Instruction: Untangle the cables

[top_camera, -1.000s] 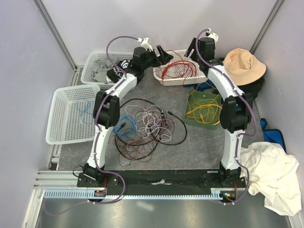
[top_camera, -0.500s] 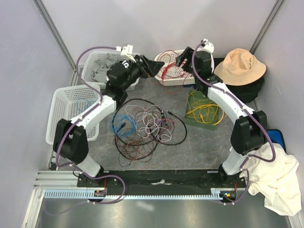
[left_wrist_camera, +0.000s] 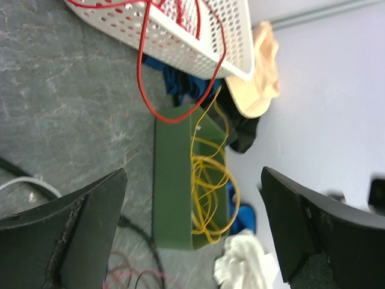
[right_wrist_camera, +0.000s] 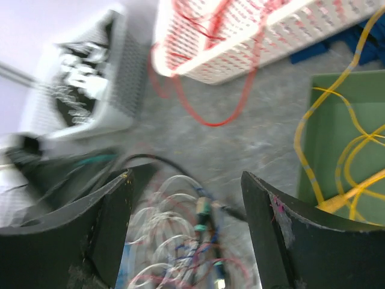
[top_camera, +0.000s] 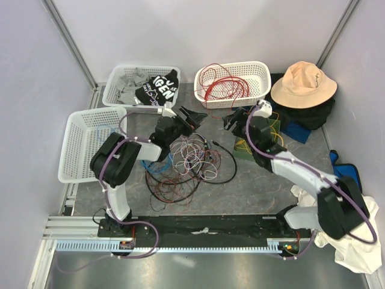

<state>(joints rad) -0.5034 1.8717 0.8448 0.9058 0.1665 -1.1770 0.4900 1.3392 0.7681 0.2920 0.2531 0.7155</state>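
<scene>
The cables [top_camera: 186,161] lie in a loose knotted heap of white, red, black and blue wires mid-table. They appear blurred below my right gripper [right_wrist_camera: 186,180] as a tangle [right_wrist_camera: 198,241]. Both grippers hover over the heap's far edge. My left gripper [top_camera: 194,115] is open and empty. In its wrist view [left_wrist_camera: 192,180] it faces a green box [left_wrist_camera: 171,180] of yellow cable [left_wrist_camera: 210,180]. My right gripper [top_camera: 231,120] is open too, with nothing between its fingers. Red cable [top_camera: 225,87] fills the white back basket [top_camera: 261,69], and a loop of it hangs out [left_wrist_camera: 144,90].
A white basket [top_camera: 117,78] with grey and black cloth stands back left. Another white basket [top_camera: 75,150] at the left holds a blue wire. A tan hat [top_camera: 302,84] lies on dark cloth back right. A white cloth [top_camera: 349,229] is at the near right.
Both arms have swung down from the back baskets towards the heap in the middle. The right jaws have narrowed slightly; the left stay wide.
</scene>
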